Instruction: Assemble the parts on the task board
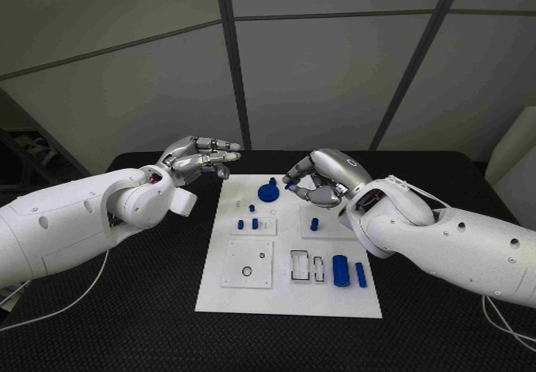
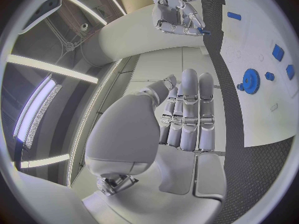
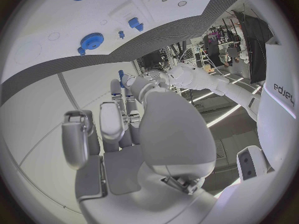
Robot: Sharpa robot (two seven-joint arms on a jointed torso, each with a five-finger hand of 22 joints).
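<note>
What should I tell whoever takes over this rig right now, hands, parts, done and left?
Left hand: holds nothing, fingers apart, off the task board's far left corner.
Right hand: pinches a small blue part above the board's far end.
Blue gear sits at the far end; blue pegs stand mid-board; two blue cylinders lie at the near right.
Left: seat the held part, then the loose cylinders.

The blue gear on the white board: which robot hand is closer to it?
Right. The right robot hand hovers just beside the blue gear, holding a small blue part. The left robot hand hangs farther off, beyond the task board edge.
</note>
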